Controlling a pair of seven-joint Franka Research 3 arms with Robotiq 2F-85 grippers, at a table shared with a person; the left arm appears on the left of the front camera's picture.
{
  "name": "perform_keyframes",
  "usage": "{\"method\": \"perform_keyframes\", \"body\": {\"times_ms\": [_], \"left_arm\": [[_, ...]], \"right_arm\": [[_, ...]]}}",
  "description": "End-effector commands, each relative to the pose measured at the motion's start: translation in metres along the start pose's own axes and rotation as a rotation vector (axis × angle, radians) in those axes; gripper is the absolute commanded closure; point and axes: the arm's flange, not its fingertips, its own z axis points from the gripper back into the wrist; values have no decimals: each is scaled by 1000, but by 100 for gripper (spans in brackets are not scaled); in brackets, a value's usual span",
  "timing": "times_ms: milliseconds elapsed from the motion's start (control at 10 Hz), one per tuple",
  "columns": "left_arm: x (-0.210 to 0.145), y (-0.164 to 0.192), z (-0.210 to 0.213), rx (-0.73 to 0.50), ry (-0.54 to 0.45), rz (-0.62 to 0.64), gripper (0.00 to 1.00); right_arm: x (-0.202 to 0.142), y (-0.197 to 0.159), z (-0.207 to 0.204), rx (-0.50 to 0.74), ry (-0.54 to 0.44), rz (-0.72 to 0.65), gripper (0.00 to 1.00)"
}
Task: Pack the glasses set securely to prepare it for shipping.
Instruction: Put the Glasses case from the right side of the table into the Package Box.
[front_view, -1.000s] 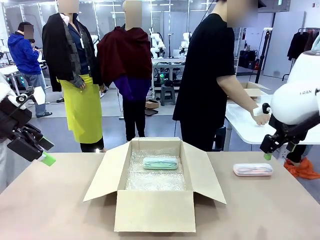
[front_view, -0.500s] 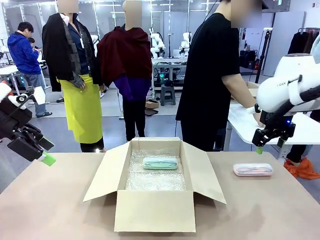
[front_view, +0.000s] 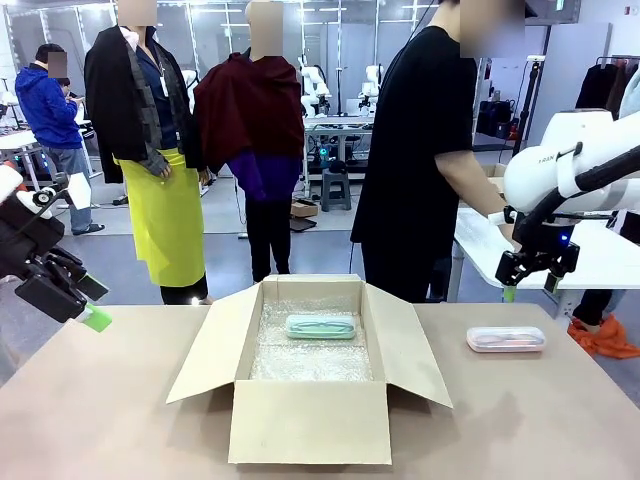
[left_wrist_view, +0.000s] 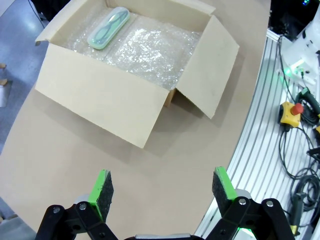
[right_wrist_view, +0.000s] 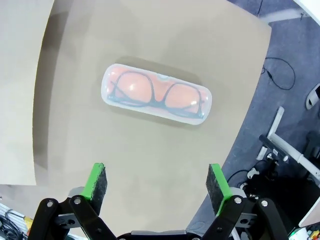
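The mint-green case (front_view: 320, 326) lies flat inside the open cardboard box (front_view: 310, 425), towards its far wall, on a bed of bubble wrap (front_view: 310, 362) that lines the bottom. In the left wrist view the same case (left_wrist_view: 108, 27) sits in a far corner of the box. The pink case (front_view: 505, 339) lies outside, flat on the tabletop (front_view: 120, 420), to the right of the box and well apart from it. Through its clear lid a pair of dark-framed glasses shows in the right wrist view (right_wrist_view: 156, 94).

The right gripper (front_view: 527, 289) hangs in the air above the pink case, pointing down at it. Its jaws are spread wide, wider than the case is across, and hold nothing (right_wrist_view: 156, 186). The left gripper (front_view: 95, 303) hovers off the left edge of the tabletop, well away from the box, jaws likewise wide apart and empty (left_wrist_view: 162, 190).

The tabletop is plain, matt beige, with all four box flaps folded outward over it. An aluminium rail (left_wrist_view: 255, 125) runs along its robot-side edge, with cables and a yellow stop button (left_wrist_view: 290, 112) beyond. A person in a black shirt (front_view: 415, 150) stands at the far side, turned towards a white table (front_view: 480, 250) behind. The floor is grey, and another person in a blue jacket (front_view: 50, 110) stands at far left.
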Motion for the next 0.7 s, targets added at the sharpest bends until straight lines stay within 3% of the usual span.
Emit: {"method": "perform_keyframes", "body": {"times_ms": [0,300,600], "left_arm": [[-1,0,2,-22,-15,-3,0],[-1,0,2,-22,-15,-3,0],[-1,0,2,-22,-15,-3,0]], "right_arm": [[13,-6,2,24,21,345,0],[31,-15,-10,14,-5,858,0],[33,-19,-26,-2,9,1153,0]]}}
